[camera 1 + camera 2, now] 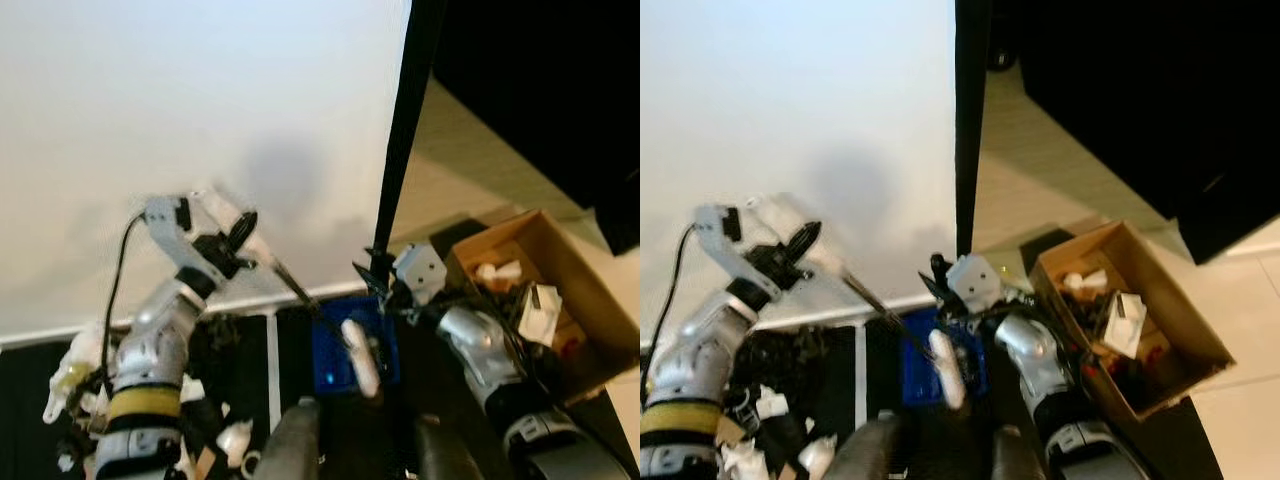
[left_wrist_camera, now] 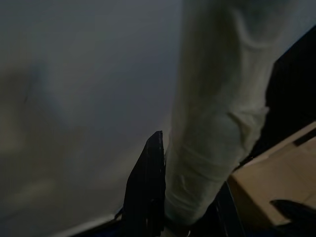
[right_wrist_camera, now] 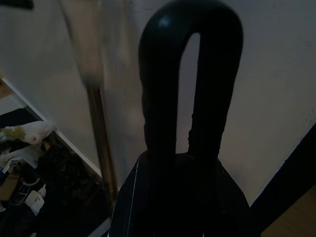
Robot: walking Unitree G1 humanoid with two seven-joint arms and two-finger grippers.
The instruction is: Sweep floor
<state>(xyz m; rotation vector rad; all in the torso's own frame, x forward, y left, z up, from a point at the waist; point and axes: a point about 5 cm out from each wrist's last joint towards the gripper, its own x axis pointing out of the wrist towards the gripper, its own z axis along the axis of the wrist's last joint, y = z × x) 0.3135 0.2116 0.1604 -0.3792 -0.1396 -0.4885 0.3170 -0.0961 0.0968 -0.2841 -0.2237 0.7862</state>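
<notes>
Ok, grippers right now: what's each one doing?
Left gripper: shut on the white broom handle.
Right gripper: shut on the black looped dustpan handle.

Cardboard boxes (image 1: 560, 290): one is showing.
Blue dustpans (image 1: 345, 350): one is showing.
Broom handles (image 2: 217, 113): one is showing.
Robot hands: two, left hand (image 1: 235, 225), right hand (image 1: 385, 275), are showing.

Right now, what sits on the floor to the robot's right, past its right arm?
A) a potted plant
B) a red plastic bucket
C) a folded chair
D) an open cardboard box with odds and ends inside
D: an open cardboard box, brown with its flaps up, stands beside the right arm on the pale floor, with white and dark items lying inside it.
</notes>
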